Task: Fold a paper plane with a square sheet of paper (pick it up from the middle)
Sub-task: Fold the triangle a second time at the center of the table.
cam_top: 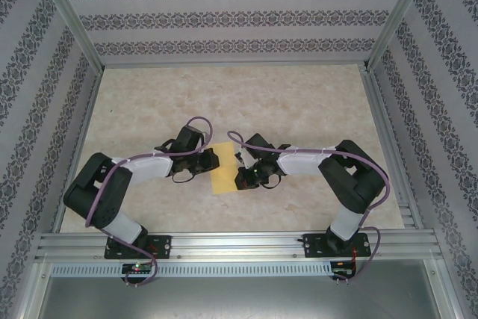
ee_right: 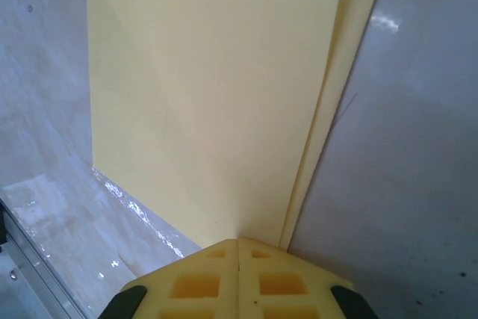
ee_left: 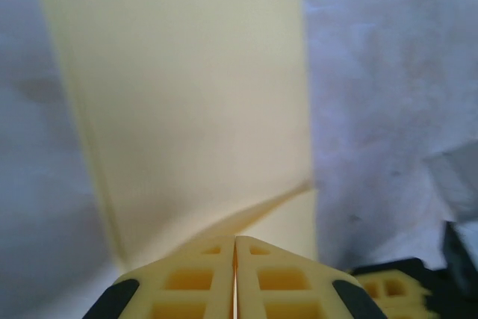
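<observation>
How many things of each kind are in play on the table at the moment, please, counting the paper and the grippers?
Paper: 1, the yellow sheet
Grippers: 2, the left gripper and the right gripper
Total: 3

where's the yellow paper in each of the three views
top external: the paper is a small yellow patch just below the picture's centre.
left wrist: upper middle, running down to the left hand.
right wrist: upper middle, narrowing down to the right hand.
shared landmark: the pale marbled table beside the paper in all three.
</observation>
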